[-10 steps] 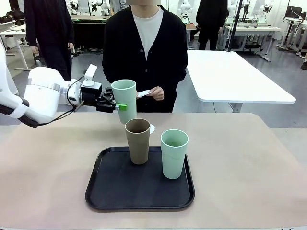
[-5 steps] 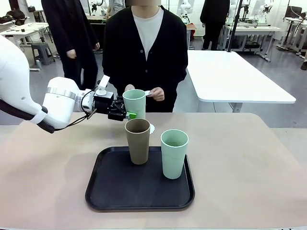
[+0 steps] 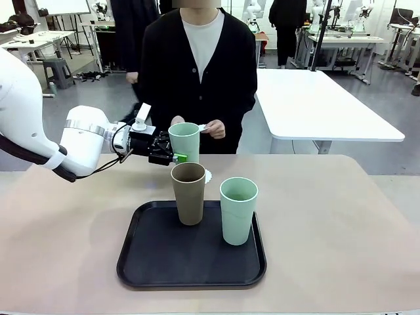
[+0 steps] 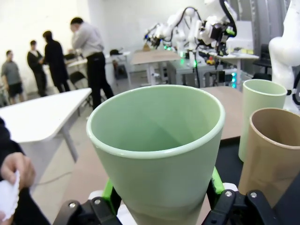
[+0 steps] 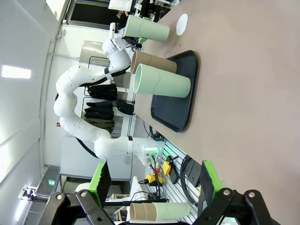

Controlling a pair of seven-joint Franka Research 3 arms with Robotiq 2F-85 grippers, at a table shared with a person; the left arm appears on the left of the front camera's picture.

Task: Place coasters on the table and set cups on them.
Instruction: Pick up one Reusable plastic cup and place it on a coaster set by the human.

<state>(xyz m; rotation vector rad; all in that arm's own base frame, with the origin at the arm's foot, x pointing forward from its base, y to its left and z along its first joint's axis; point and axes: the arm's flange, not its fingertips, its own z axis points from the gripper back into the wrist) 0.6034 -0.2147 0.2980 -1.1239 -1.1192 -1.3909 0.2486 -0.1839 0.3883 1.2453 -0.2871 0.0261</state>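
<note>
My left gripper [image 3: 172, 156] is shut on a mint green cup [image 3: 184, 140], held upright just above the far side of the table [image 3: 328, 216]. In the left wrist view this cup [image 4: 159, 145] sits between the green pads [image 4: 108, 194]. One white coaster [image 3: 208, 175] lies on the table beside the held cup, partly hidden behind the tan cup [image 3: 189, 193]. That tan cup and a second mint cup [image 3: 238, 210] stand on the black tray [image 3: 190, 262]. The person's hand [image 3: 213, 127] holds more white coasters. My right gripper [image 5: 153, 183] is open, off to the side of the table [image 5: 243, 93].
The person stands at the far edge, right behind the held cup. A white-topped table [image 3: 315, 105] is at the back right. Bare tabletop lies left and right of the tray. Other people stand farther back.
My left gripper carried the mint cup to the right and lower, closer to the coaster, then held nearly still. A person in the background walked to the right.
</note>
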